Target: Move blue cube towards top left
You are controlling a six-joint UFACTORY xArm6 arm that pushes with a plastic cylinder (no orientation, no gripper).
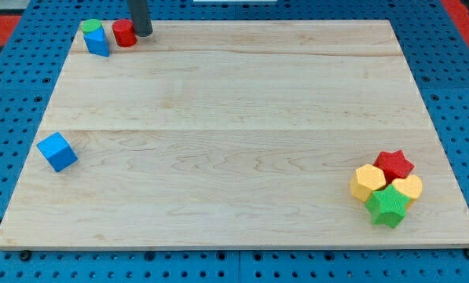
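Now: blue cube (57,152) near the table's (234,118) left edge, alone, well below the top-left cluster. There, my tip (143,34) stands just right of the red cylinder (124,33); a blue block (97,41) and green block (91,26) touch. No jaws here, only a rod. Bottom right: red star (394,164), two yellow blocks (369,181), green star (388,205) bunched.

my tip (143,34) beside red cylinder (124,34) | blue cube (57,152) left edge, seemingly untouched
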